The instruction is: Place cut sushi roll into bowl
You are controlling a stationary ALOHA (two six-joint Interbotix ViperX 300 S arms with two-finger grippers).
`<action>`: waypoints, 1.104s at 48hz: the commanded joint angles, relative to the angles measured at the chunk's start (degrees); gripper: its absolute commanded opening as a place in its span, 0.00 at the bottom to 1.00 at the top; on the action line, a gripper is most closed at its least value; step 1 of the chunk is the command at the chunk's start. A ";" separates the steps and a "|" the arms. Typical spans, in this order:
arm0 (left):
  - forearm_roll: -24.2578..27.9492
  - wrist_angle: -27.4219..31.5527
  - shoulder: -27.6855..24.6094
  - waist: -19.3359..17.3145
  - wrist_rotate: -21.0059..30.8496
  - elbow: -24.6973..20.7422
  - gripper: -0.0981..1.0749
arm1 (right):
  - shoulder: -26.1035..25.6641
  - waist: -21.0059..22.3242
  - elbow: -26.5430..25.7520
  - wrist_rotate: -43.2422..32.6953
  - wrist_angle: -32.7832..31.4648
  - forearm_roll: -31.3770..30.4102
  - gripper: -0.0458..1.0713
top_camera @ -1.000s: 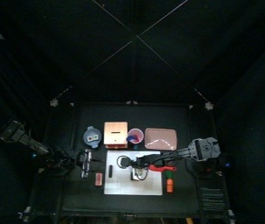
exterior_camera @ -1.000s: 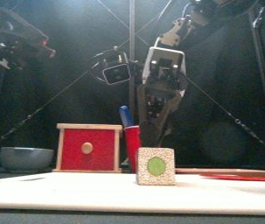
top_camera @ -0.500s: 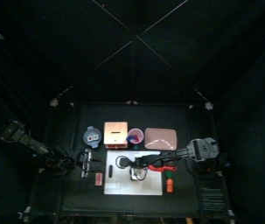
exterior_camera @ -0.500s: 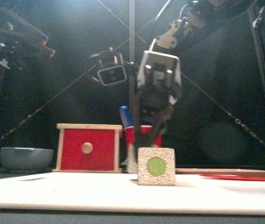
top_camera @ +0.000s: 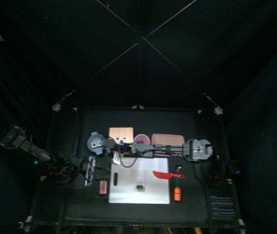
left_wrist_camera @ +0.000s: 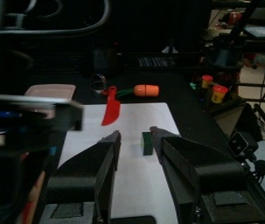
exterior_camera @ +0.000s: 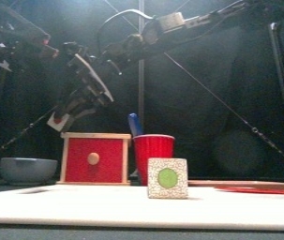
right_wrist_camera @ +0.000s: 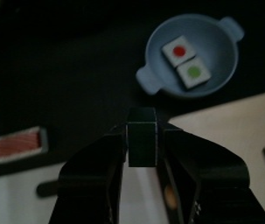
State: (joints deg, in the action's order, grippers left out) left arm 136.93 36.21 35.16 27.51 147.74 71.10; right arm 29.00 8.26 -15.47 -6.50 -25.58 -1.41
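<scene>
Two pieces (right_wrist_camera: 184, 61) already lie in the bowl (right_wrist_camera: 158, 79), upper right in the right wrist view. Right gripper (right_wrist_camera: 142, 140) pinches a third piece. Left gripper (left_wrist_camera: 132, 144) idle, jaws spread. Release remains.

In the front view, the red box (exterior_camera: 94, 157) is standing just right of the bowl, and the speckled block (exterior_camera: 167, 178) is covering the cup's (exterior_camera: 153, 148) foot. In the right wrist view, the piece (right_wrist_camera: 142, 143) sitting pinched in the right gripper (right_wrist_camera: 142, 122) is showing only a dark face. At the left wrist view's left, a dark blurred shape (left_wrist_camera: 24, 114) is covering part of the tray (left_wrist_camera: 51, 90). From above, things on the table (top_camera: 128, 210) are showing too small to tell
</scene>
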 commanded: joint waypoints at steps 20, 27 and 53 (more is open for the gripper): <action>0.70 0.18 0.09 0.09 0.00 -1.05 0.73 | 12.92 3.87 -23.82 -0.26 -1.93 -0.53 0.70; 0.70 0.18 0.00 0.09 -0.09 -1.05 0.73 | 14.06 4.31 -25.14 -0.35 -2.81 -0.53 0.77; 0.44 0.18 0.00 0.09 0.00 -0.97 0.73 | 4.92 3.16 -16.44 0.53 -15.91 -2.81 0.87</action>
State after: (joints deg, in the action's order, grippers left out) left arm 137.29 36.21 35.16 27.60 147.74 71.10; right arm 40.61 12.22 -33.57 -5.36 -39.20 -4.13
